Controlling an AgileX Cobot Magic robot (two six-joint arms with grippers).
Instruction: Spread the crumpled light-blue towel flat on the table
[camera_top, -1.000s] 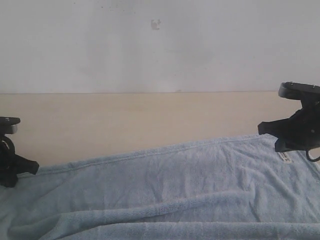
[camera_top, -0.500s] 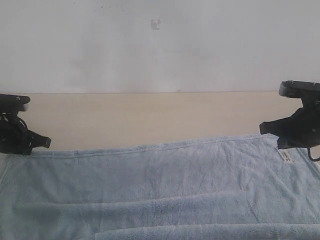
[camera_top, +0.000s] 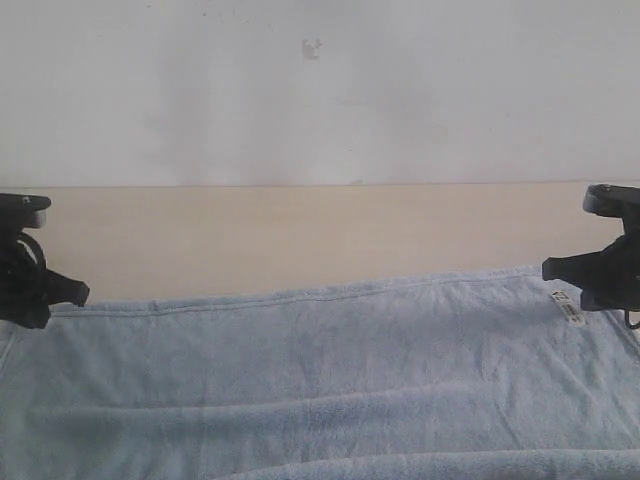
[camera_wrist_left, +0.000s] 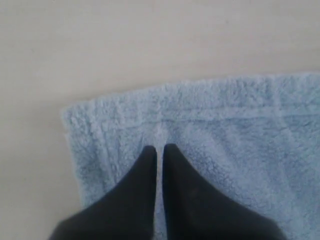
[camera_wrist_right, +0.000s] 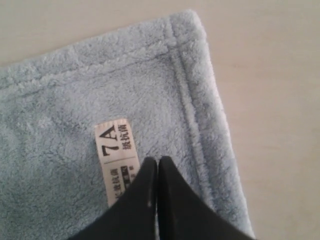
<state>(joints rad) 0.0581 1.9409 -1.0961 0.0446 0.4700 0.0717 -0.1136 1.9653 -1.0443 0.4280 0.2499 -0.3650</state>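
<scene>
Blue towel (camera_top: 320, 380) lies on the table (camera_top: 300, 240); left hand (camera_wrist_left: 160, 148) and right hand (camera_wrist_right: 157, 159) each pinch a corner.

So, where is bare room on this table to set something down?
Free: the pale beige tabletop strip between the white wall and the hem of the pale light-blue terry towel. Crowded: towards the camera all is towel, with the black left gripper and right gripper at its corners.

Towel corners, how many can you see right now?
2. One far corner of the towel lies by the left gripper; the other, near the label, by the right gripper. The near corners are out of frame.
</scene>
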